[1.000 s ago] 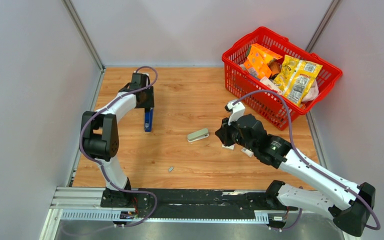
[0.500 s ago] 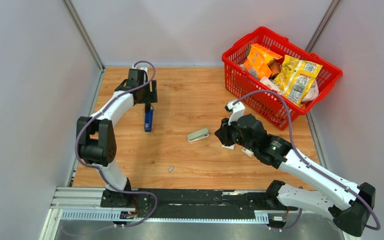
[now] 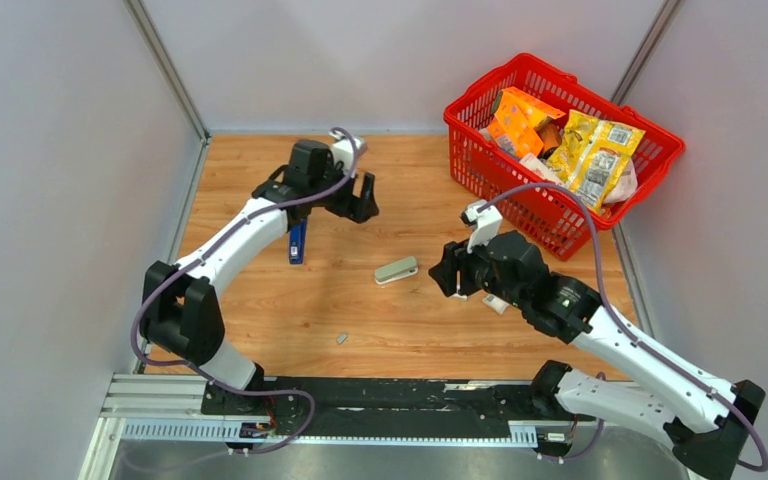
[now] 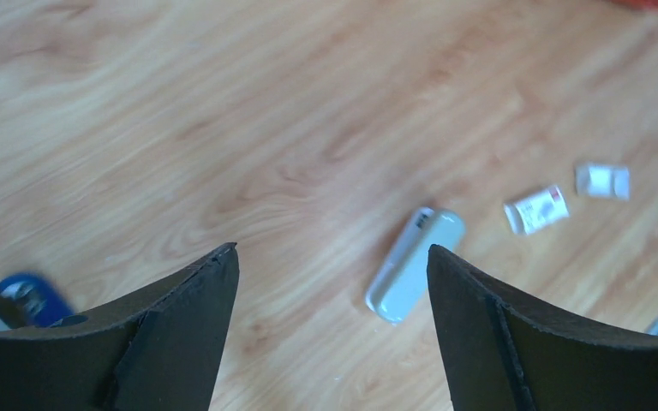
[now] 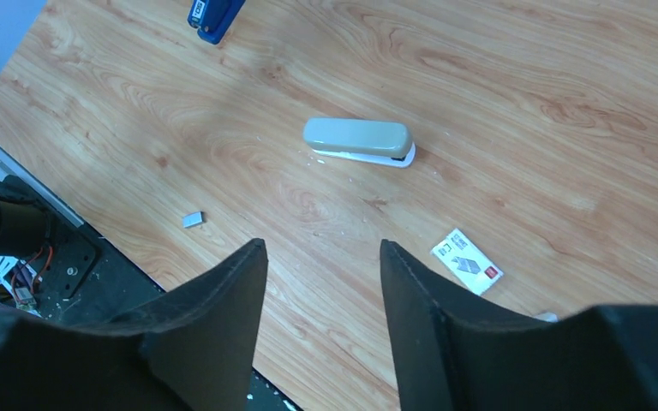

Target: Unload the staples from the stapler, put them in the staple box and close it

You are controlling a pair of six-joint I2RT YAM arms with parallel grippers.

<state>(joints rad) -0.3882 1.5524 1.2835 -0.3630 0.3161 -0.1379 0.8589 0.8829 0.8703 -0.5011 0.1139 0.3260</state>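
Wood-grain tabletop (image 3: 260, 330), with grey walls around it. Your left gripper (image 4: 330, 251) hangs over the back of the table, jaws spread wide and empty. Your right gripper (image 5: 321, 244) hovers near the grey stapler (image 5: 359, 141), jaws partly apart and empty. The staples (image 5: 193, 219) lie loose near the front edge.

Mid-table: stapler (image 3: 397, 270), ahead of me.
Left of it: second stapler (image 3: 297, 246).
Nearer me: staples (image 3: 342, 339).
Far right: basket (image 3: 480, 165), packets (image 3: 600, 150) inside.
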